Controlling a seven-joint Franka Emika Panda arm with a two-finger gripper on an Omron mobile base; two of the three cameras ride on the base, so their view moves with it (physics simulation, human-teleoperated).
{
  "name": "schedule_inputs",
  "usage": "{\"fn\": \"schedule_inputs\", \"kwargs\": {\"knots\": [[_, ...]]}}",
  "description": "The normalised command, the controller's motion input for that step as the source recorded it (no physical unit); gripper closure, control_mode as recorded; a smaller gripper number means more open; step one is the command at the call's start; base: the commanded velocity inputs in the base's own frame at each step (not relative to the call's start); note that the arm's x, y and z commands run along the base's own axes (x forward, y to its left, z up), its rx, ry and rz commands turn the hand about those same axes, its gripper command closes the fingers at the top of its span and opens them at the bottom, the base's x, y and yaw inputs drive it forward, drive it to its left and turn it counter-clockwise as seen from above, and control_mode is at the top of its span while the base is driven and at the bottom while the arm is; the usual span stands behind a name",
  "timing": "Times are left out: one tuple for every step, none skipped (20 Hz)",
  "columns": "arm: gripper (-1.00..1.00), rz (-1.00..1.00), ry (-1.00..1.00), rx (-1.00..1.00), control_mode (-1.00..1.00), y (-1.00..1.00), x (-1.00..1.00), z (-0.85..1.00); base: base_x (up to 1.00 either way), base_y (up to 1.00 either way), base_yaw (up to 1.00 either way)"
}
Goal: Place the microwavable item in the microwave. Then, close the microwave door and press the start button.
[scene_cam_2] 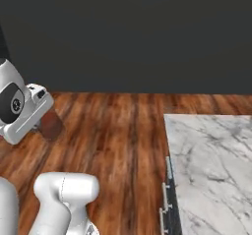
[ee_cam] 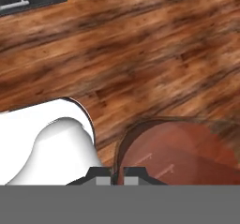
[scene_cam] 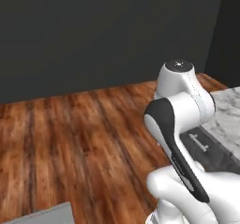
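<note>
A dark, blank wall closes off the far side of the room, and warm reddish-brown wooden floorboards point(scene_cam: 84, 138) run from it toward the robot's base. At about three o'clock in the right base view sits a grey-veined white marble countertop point(scene_cam_2: 211, 165), with a dark cabinet front carrying slim silver bar handles point(scene_cam_2: 165, 199) along its near edge.

The white arm with dark joints point(scene_cam: 183, 124) is folded back on itself, its hand carried low at about nine o'clock in the right base view. The two-finger gripper point(ee_cam: 117, 177) is closed tight on the rim of the small reddish-brown cylindrical cup point(scene_cam_2: 50, 124); in the hand view the two dark tips sit pressed together over the cup's edge at six o'clock, with the cup's open mouth spreading toward four o'clock. The cup hangs off the floor, well apart from the countertop. I judge it is pinched by the wall like this so it rides steadily while being carried toward the oven.

How far the fingers reach down the cup's wall is hard to make out, since the tips are cut off at the bottom edge. The cup's base is blurred against the boards.
</note>
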Motion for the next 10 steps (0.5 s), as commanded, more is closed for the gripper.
{"fn": "schedule_inputs", "kwargs": {"knots": [[1.00, 0.00, 0.00, 0.00, 1.00, 0.00, 0.00, 0.00, 1.00, 0.33, 0.39], [1.00, 0.00, 0.00, 0.00, 1.00, 0.00, 0.00, 0.00, 1.00, 0.29, 0.49], [1.00, 0.00, 0.00, 0.00, 1.00, 0.00, 0.00, 0.00, 1.00, 0.29, 0.57], [1.00, 0.00, 0.00, 0.00, 1.00, 0.00, 0.00, 0.00, 0.83, 0.20, 0.67], [1.00, 0.00, 0.00, 0.00, 1.00, 0.00, 0.00, 0.00, 0.76, 0.16, 0.70], [1.00, 0.00, 0.00, 0.00, 1.00, 0.00, 0.00, 0.00, 0.63, 0.09, 0.75], [1.00, 0.00, 0.00, 0.00, 1.00, 0.00, 0.00, 0.00, 0.48, 0.00, 0.79], [1.00, 0.00, 0.00, 0.00, 1.00, 0.00, 0.00, 0.00, 0.39, 0.00, 0.80], [1.00, 0.00, 0.00, 0.00, 1.00, 0.00, 0.00, 0.00, 0.29, 0.00, 0.83], [1.00, 0.00, 0.00, 0.00, 1.00, 0.00, 0.00, 0.00, 0.25, 0.00, 0.84]]}}
